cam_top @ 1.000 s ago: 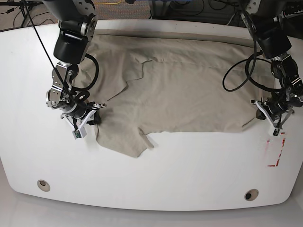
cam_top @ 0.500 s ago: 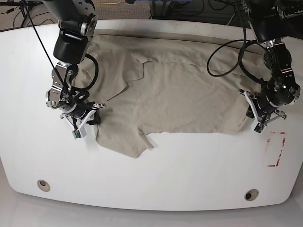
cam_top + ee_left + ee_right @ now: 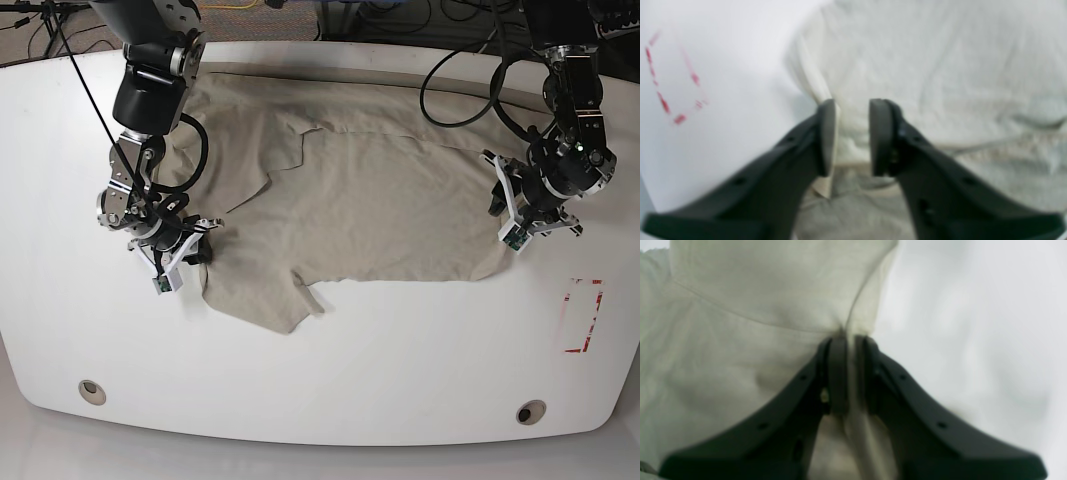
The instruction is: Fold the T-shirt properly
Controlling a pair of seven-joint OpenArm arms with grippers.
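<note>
Shirt looks light and floppy; grab hems. Right gripper clamps its edge, left gripper gapes over the hem.

bare table in front, T-shirt behind

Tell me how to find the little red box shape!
Look at the big white table. Go to its edge beside the left gripper, just past the beige T-shirt. The red dashed rectangle is the only red mark on the bare white.
</note>
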